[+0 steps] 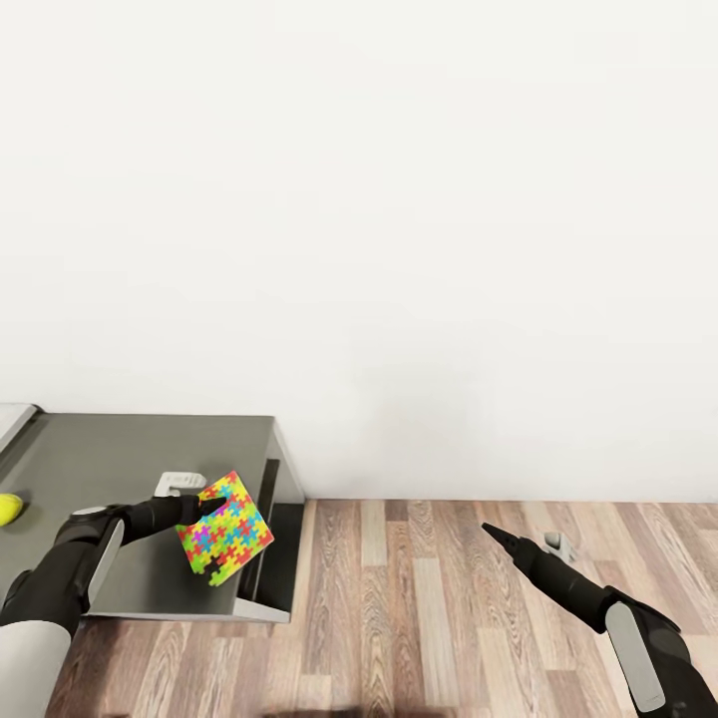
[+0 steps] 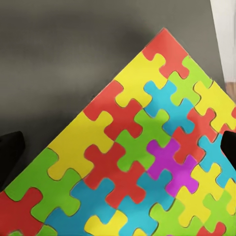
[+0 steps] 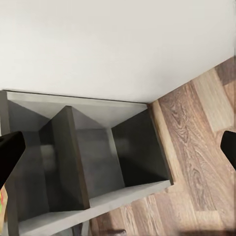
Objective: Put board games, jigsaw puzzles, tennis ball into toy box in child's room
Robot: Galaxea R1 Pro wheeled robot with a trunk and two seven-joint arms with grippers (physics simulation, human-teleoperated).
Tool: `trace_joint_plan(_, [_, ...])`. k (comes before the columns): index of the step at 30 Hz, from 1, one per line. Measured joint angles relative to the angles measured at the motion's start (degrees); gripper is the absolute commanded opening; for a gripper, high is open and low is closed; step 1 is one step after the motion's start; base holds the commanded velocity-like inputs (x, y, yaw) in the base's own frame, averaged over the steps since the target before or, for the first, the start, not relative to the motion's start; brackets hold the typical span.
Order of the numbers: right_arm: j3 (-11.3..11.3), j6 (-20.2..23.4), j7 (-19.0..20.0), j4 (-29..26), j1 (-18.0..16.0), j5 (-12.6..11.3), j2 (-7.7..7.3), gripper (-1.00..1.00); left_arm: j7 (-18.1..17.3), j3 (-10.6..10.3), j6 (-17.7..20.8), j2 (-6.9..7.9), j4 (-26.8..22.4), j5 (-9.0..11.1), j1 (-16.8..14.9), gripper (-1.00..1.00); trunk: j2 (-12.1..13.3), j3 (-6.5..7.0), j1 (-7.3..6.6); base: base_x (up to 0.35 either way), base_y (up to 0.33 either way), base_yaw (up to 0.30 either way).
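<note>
The dark grey worktop (image 1: 130, 469) runs off leftward, and the toy box isn't visible, so the carry should swing that way, slow and level. The left hand (image 1: 204, 507) is open above one jigsaw puzzle (image 1: 225, 524) on the worktop's end; keep it flat. The right hand (image 1: 499, 536) idles over the floor, wide open. The tennis ball (image 1: 9, 509) waits left.

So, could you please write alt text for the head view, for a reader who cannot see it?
The robot's left hand hovers open over a colourful jigsaw puzzle on the dark grey table section, near its right end. A tennis ball lies at the table's left edge, and the right hand hangs empty over the wooden floor before a white wall.
</note>
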Motion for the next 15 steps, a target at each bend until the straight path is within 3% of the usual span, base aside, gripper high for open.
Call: trace_joint_plan(15, [0.0, 0.0, 0.0, 0.0, 0.0, 0.0, 0.0, 1.0, 0.6, 0.4, -0.1, 0.13, 0.0, 0.3, 0.0, 1.0, 0.0, 0.0, 0.0, -0.001, -0.005, 0.0])
